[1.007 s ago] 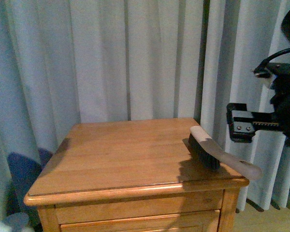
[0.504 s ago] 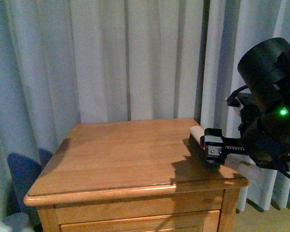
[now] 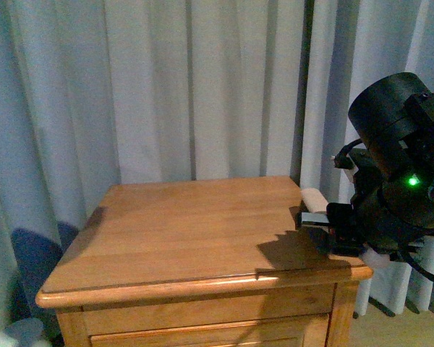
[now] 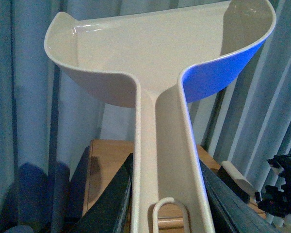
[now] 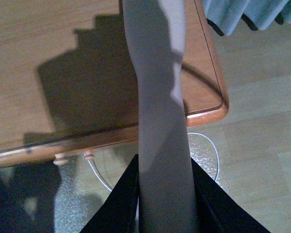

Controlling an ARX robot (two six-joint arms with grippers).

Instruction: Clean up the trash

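The right pincer is clamping the brush at the right edge of the counter; the left pincer is gripping the dustpan.

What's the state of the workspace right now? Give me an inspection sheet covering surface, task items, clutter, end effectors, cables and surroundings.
Surface: wooden cabinet top, with the brush at its right edge.
Job's things: trash wad, nothing seen in any view; brush and dustpan both held.
Clutter: nothing seen.
End effectors: left end effector shut on the dustpan's handle; right end effector shut on the brush's handle.
Cables: white cord looped on the floor beside the cabinet.
Surroundings: pale curtains behind the cabinet; light floor below.
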